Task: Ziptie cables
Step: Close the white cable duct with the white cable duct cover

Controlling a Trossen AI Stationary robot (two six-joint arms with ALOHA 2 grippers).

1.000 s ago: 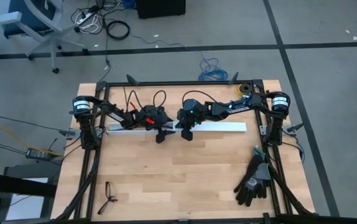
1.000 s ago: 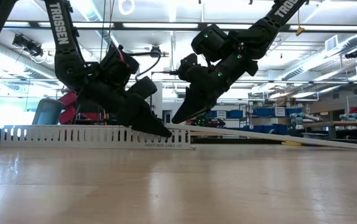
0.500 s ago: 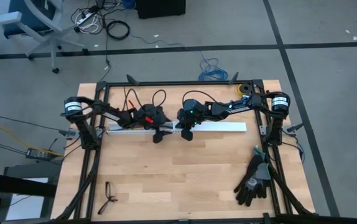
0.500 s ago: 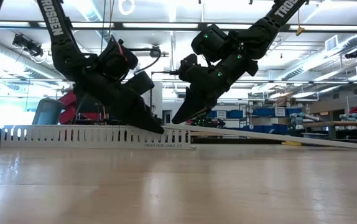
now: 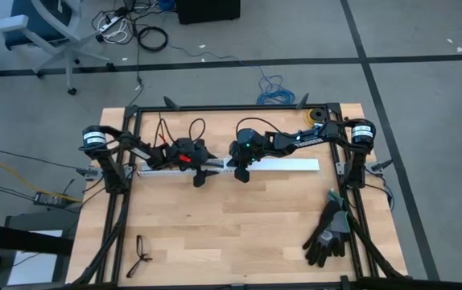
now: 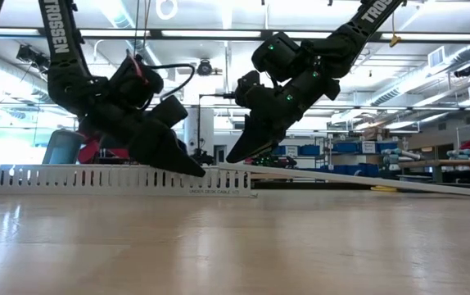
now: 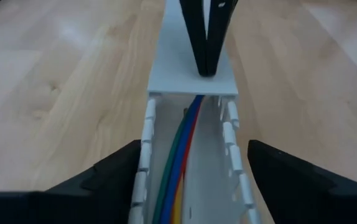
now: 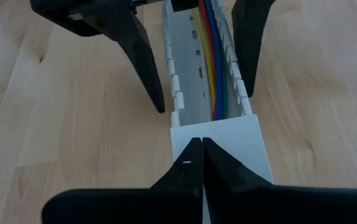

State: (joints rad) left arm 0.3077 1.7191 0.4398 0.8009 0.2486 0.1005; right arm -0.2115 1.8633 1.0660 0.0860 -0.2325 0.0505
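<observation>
A white slotted duct [image 5: 162, 167] lies along the table's far half. The cables [image 7: 181, 155], green, blue, red and yellow wires, run inside it. A flat white lid [image 5: 287, 165] rests with one end on the duct's right end and slopes down to the table [image 6: 358, 178]. My left gripper [image 7: 188, 177] is open, one finger on each side of the duct; whether they touch its walls I cannot tell. My right gripper [image 8: 196, 163] is shut, its tips on the lid. The ziptie is out of view. My right gripper presses its shut fingertips [image 7: 206, 59] down on the lid's raised end [image 8: 225, 140], just beside the duct's open mouth. The fingers slant down from the table's right and lie along the lid. That end of the lid sits on the duct's end; the other end is on the table.
Black gloves [image 5: 327, 234] lie at the near right, a pair of glasses [image 5: 141, 254] at the near left, and a yellow roll [image 5: 318, 117] at the far right corner. The black frame [image 5: 215, 109] runs round the table's edges. Bare wood stretches in front of the duct.
My left gripper has drawn back along the duct toward the table's left edge, away from my right gripper, staying open astride the duct. My right gripper has kept still on the lid.
</observation>
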